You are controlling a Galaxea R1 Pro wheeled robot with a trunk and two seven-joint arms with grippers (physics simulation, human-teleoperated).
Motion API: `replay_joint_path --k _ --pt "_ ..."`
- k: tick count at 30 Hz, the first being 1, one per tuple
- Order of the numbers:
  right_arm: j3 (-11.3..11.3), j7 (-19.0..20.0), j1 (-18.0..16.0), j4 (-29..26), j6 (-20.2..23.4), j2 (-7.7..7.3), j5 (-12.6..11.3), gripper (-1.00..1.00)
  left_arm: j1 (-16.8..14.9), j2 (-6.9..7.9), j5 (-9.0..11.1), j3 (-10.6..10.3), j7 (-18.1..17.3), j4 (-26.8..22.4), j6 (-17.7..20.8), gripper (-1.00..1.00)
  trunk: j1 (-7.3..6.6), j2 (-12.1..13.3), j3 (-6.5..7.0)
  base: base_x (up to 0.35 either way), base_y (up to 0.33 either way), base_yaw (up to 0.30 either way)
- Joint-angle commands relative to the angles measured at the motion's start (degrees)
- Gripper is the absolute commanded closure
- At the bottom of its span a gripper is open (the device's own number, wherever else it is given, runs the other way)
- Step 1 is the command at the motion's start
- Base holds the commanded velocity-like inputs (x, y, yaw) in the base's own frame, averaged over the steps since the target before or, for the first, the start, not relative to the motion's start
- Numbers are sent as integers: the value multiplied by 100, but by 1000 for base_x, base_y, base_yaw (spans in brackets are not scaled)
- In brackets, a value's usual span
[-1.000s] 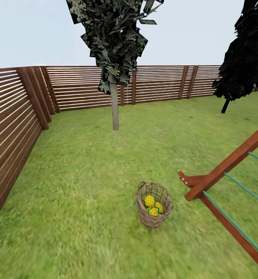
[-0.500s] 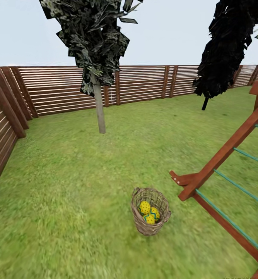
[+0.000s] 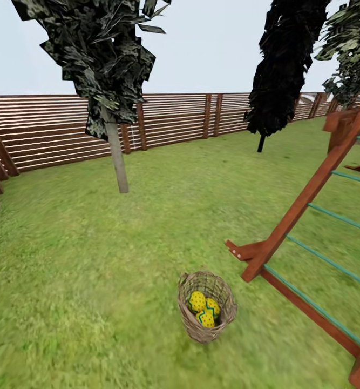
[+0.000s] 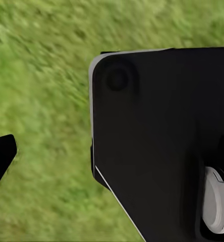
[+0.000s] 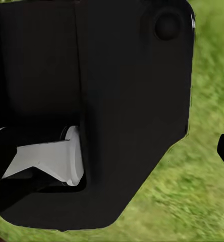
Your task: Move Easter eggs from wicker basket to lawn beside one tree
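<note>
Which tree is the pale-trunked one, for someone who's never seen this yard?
Find the brown slat fence across the back of the lawn. The tree stands before it, left of the wicker basket; unlike the all-black tree, its foliage is speckled whitish-green.

A brown wooden slat fence (image 3: 169, 121) runs across the back of the picture. An all-black tree with a thin dark trunk (image 3: 285, 59) stands at the upper right. A red-brown wooden frame with green bars (image 3: 314, 227) fills the right side.

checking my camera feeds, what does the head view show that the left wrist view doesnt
Head view: the wicker basket holding the Easter eggs, the pale-trunked tree, a black tree, the slatted fence and a wooden climbing frame. Left wrist view: a close black robot body panel with a white part. Both: the lawn.
</note>
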Motion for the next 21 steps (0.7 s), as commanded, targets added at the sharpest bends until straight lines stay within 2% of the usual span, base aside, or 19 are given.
replay_joint_path --k 1,14,21 --pt "-16 -2 2 -8 -11 2 -3 -100 -1 0 -7 -4 7 1 -16 -100 6 -9 -3 261 228 -231" --pt "-11 -2 1 -8 -18 2 -3 -100 0 0 -3 -4 7 1 -16 -100 6 -9 83 244 209 -220" --pt "-11 -2 2 -8 -18 2 -3 -100 -1 0 1 -4 7 1 -16 -100 6 -9 131 145 119 -217"
